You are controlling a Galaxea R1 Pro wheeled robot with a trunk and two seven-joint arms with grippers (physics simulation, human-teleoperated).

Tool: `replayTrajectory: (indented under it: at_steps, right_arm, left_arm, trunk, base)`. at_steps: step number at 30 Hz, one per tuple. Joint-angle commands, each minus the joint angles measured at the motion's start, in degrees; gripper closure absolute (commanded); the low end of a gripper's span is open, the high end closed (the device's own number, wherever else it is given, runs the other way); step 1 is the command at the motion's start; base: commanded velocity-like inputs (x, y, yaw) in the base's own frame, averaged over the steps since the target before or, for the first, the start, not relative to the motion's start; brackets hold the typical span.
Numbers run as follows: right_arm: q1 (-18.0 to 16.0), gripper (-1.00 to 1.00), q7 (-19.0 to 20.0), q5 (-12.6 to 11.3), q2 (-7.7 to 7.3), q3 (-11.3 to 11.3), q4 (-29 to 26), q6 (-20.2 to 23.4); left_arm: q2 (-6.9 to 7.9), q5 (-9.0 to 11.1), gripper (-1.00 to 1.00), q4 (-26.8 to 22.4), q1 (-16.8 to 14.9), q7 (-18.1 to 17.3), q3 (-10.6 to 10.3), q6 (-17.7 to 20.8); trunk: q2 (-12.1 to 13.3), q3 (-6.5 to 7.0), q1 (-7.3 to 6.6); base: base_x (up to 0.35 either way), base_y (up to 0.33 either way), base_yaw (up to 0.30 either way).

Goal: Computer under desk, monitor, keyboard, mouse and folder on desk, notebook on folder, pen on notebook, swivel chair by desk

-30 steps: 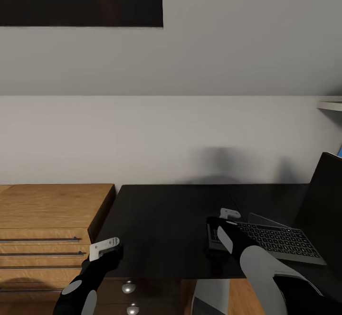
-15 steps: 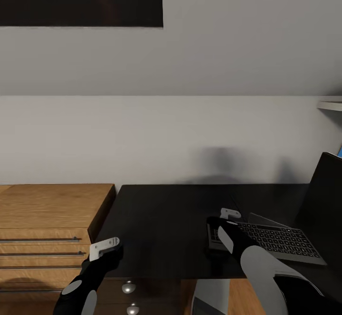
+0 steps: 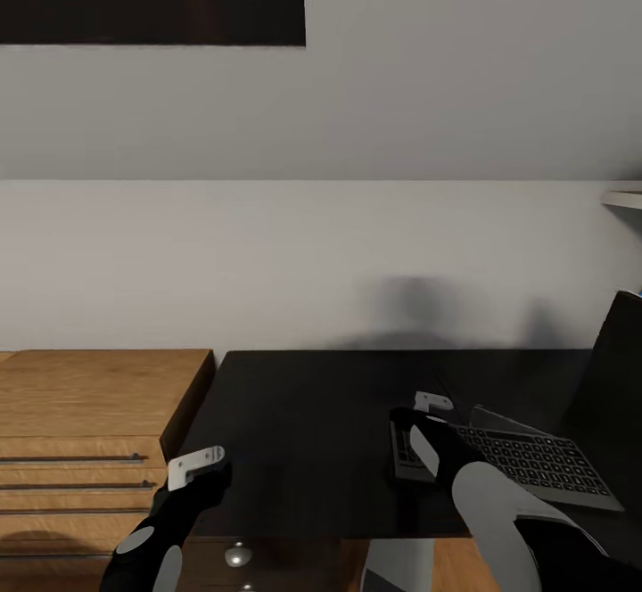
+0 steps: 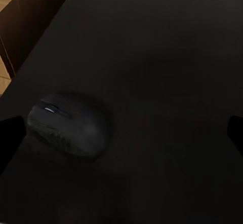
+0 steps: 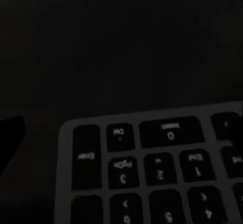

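The right gripper (image 3: pixel 426 414) hovers at the near end of the keyboard (image 3: pixel 526 460), just over its number-pad corner; in the right wrist view the pad keys (image 5: pixel 152 168) sit close below, with a dark fingertip at each side of the frame, so the jaws stand apart and clamp nothing. That placement suits nudging or gripping the keyboard's short edge — a judgement, since no contact is clear. The keyboard lies flat on the desk (image 3: pixel 321 423), angled toward the monitor (image 3: pixel 620 369), whose dark edge rises at the far right, so the two are already close neighbours.

The left gripper (image 3: pixel 198 467) hangs at the desk's front-left corner. Its wrist view looks down on the mouse (image 4: pixel 68 123), resting on the black top between two widely parted fingertips (image 4: pixel 10 138) — open, not yet closed on it. The mouse sits well apart from the keyboard, so carrying it rightward looks like the next need. A wooden drawer unit (image 3: pixel 89 423) stands just beside the desk's left end.
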Motion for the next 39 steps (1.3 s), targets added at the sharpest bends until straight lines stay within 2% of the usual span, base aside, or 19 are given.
replayTrajectory:
  at_steps: [1, 15, 30, 39]
  right_arm:
    - [0.0, -1.00, -0.2, -0.5, 0.02, -0.1, -0.1, 0.2]
    - [0.0, -1.00, -0.2, -0.5, -0.01, -0.1, -0.1, 0.2]
    - [0.0, -1.00, -0.3, -0.2, -0.07, 0.0, 0.1, 0.2]
    - [0.0, -1.00, -0.1, -0.5, -0.47, -0.1, -0.1, 3.9]
  left_arm:
    - [-0.02, 0.6, -1.00, -0.1, 0.0, 0.4, 0.0, 0.2]
    - [-0.02, 0.6, -1.00, -0.1, -0.1, 0.4, -0.1, 0.3]
    - [-0.02, 0.5, -1.00, -0.1, 0.0, 0.4, -0.2, 0.3]
    - [-0.02, 0.6, -1.00, -0.2, -0.1, 0.4, -0.1, 0.3]
  trunk:
    - [0.0, -0.07, 0.03]
    - [0.0, -0.07, 0.03]
    - [0.0, -0.07, 0.03]
    - [0.0, -0.07, 0.03]
  base:
    - [0.266, 0.000, 0.000]
    - [0.246, 0.000, 0.000]
    - [0.028, -0.007, 0.000]
    - [0.000, -0.143, 0.000]
